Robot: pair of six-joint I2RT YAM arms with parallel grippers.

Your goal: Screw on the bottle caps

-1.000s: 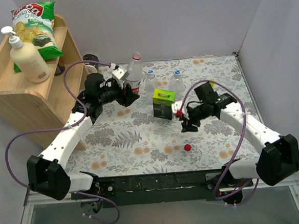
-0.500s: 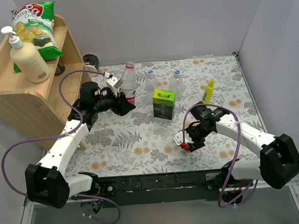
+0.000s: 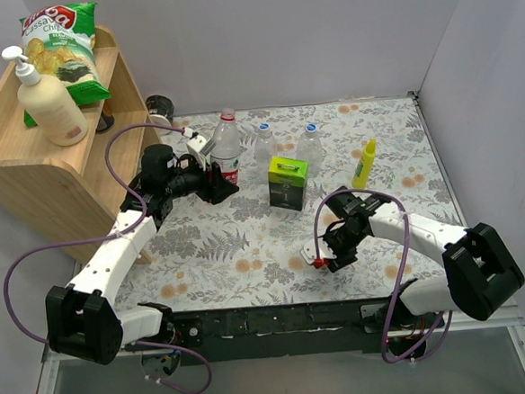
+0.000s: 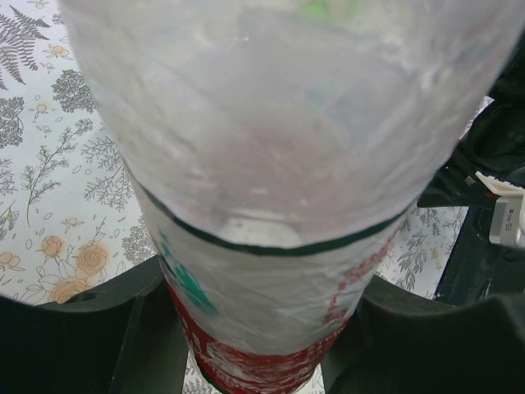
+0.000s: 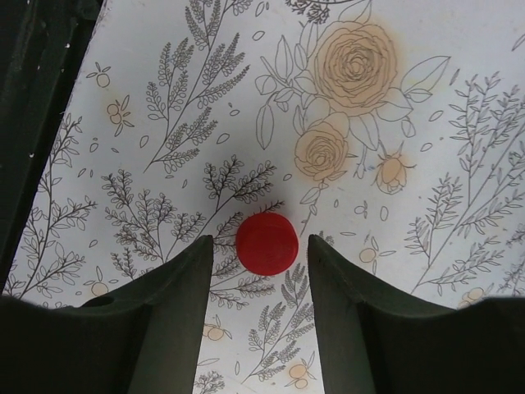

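Above the flowered table (image 3: 248,243), the left gripper (image 3: 217,184) is clamped low on the labelled bottle (image 4: 279,205). It holds the bottle upright, neck seemingly bare, ready for capping. Two blue-capped bottles (image 3: 263,141) stand beside it. A green box (image 3: 288,182) sits between it and the right gripper (image 3: 330,257), whose parted fingers straddle the red cap (image 5: 267,244) lying flat, not yet pinching it.

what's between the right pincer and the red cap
Only bare floral tablecloth: in the right wrist view the red cap sits untouched between the right pincer's fingers.
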